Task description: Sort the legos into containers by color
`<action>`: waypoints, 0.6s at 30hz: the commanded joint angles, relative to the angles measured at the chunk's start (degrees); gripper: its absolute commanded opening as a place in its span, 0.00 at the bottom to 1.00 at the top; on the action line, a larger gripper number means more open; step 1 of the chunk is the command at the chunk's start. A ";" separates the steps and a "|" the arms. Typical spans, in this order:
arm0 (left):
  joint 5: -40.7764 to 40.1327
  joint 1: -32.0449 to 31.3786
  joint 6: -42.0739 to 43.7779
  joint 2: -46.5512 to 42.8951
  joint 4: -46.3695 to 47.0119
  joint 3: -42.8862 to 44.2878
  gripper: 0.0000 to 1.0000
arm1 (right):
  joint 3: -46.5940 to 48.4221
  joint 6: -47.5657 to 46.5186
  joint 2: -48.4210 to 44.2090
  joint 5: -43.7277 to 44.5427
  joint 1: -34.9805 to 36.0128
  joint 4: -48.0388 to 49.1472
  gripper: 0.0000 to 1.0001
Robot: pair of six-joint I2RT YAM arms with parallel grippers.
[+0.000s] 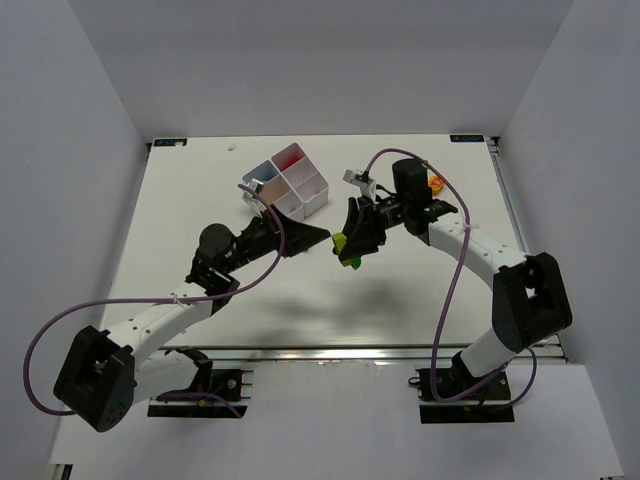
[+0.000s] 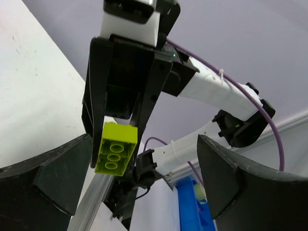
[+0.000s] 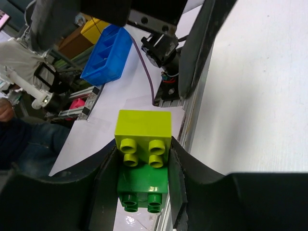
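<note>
Lime-green brick [image 3: 143, 127] stuck on dark green brick [image 3: 143, 185], both pinched in my right gripper [image 1: 352, 248], held above the table [image 1: 190, 210]. My left gripper [image 1: 308, 237] spread wide, facing them, just beside. White tray [image 1: 312, 203] sits beyond, red and blue showing in two compartments.

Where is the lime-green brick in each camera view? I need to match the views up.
Top external: the lime-green brick is just right of centre, in the right gripper.
Left wrist: the brick is lower left of centre, hanging between two black fingers.
Right wrist: the brick is at centre, with a dark green brick directly below it.
Shared landmark: the right gripper clamping it.
</note>
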 commanded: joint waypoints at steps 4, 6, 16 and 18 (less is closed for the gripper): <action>0.05 -1.71 4.69 1.09 -3.86 2.47 0.98 | 3.73 -1.67 -1.93 -6.34 0.59 1.11 0.00; -0.65 -1.89 5.93 1.45 -4.92 3.17 0.98 | 4.08 -1.24 -1.76 -5.90 0.60 1.11 0.00; -2.59 -3.56 7.69 3.29 -6.95 4.93 0.92 | 4.61 0.17 -0.70 -3.89 2.35 1.46 0.00; -2.59 -3.74 7.69 3.73 -6.77 5.11 0.91 | 4.43 0.87 -0.35 -3.53 2.53 1.72 0.00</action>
